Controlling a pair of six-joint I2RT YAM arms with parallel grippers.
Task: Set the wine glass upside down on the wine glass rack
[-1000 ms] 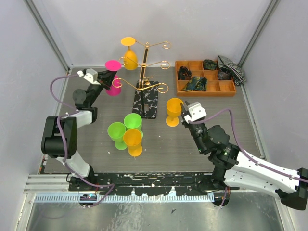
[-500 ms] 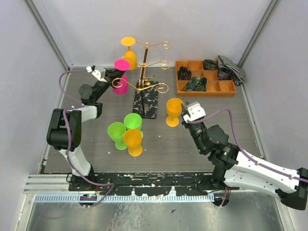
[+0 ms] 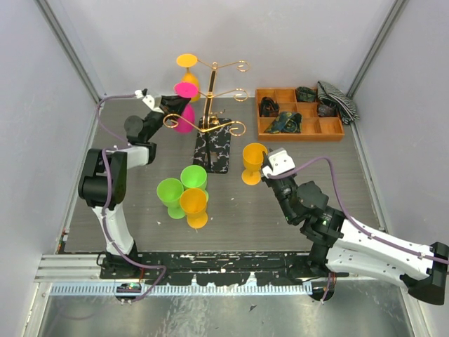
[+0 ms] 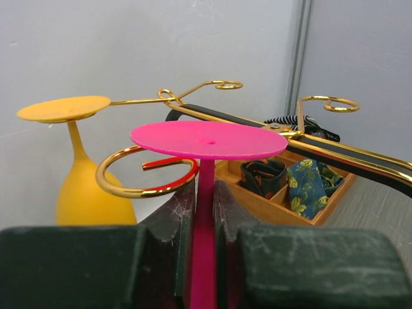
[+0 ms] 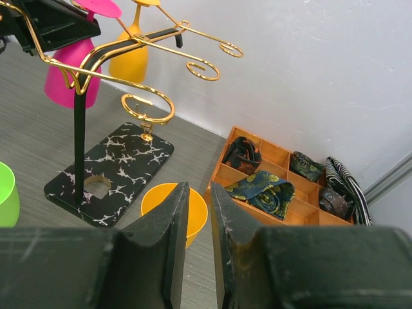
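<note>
Left wrist view: the pink wine glass (image 4: 209,140) is seen held upside down, its stem clamped between the jaws of the left gripper (image 4: 205,215), its foot close by a gold curl of the wine glass rack (image 4: 147,188); a hung orange glass (image 4: 82,193) is seen beyond. The top external view shows the rack's speckled black base (image 3: 212,147), with the pink glass raised to its left. In the right wrist view the jaws of the right gripper (image 5: 198,212) are seen slightly apart and empty, above a standing orange glass (image 5: 158,203) that is farther off.

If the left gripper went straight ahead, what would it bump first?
Most likely a gold curl of the rack, just ahead of the pink glass the left gripper holds; depth is unclear.
</note>
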